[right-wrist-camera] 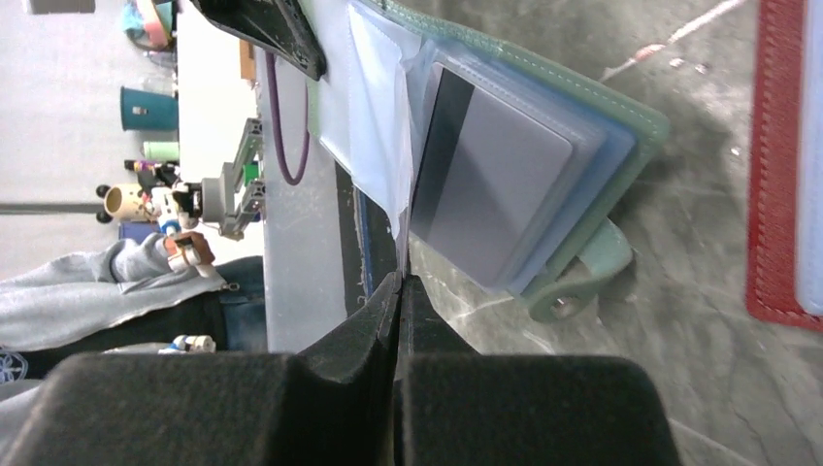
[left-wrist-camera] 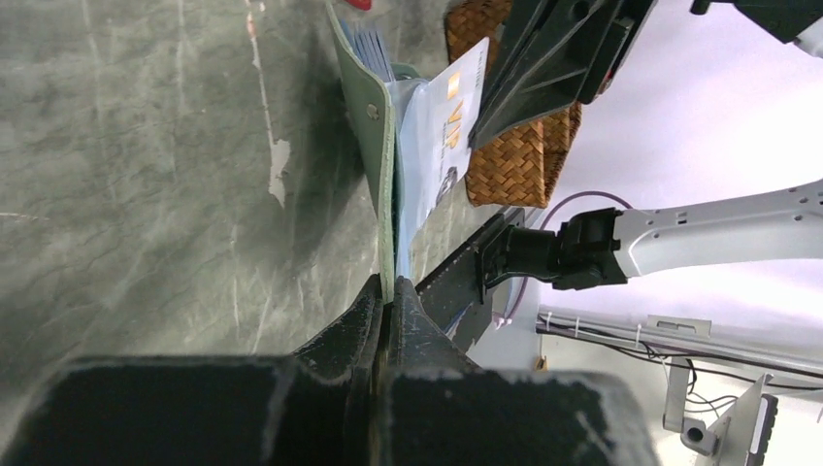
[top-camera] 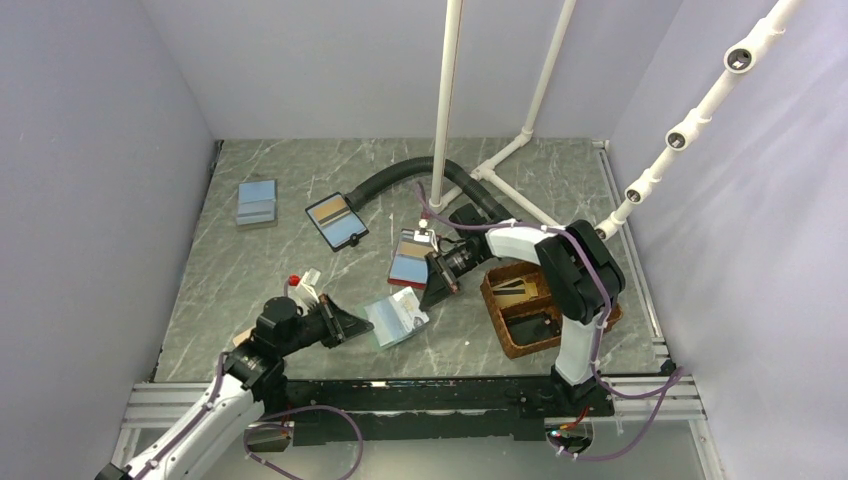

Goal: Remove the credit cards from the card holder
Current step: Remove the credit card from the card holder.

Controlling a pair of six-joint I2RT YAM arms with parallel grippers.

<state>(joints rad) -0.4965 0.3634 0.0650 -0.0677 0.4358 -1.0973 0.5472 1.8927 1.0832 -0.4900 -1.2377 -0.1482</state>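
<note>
The card holder (top-camera: 397,322) is a muted teal wallet held open in the air near the table's front edge. My left gripper (top-camera: 366,327) is shut on the holder's green cover (left-wrist-camera: 375,146), its tips (left-wrist-camera: 390,283) pinching the cover's edge. My right gripper (top-camera: 428,300) is shut, its tips (right-wrist-camera: 399,277) pinching the corner of a white credit card (left-wrist-camera: 442,126) marked VIP together with its clear sleeve (right-wrist-camera: 378,126). Another credit card (right-wrist-camera: 490,189), pale grey with a dark stripe, sits in a sleeve inside the holder (right-wrist-camera: 626,121).
A red-edged holder (top-camera: 410,258) lies just behind the right gripper. A black-edged holder (top-camera: 335,220) and a blue-grey one (top-camera: 257,203) lie farther back left. A wicker basket (top-camera: 525,305) stands by the right arm's base. A black hose (top-camera: 400,175) and white pipes (top-camera: 445,90) are behind.
</note>
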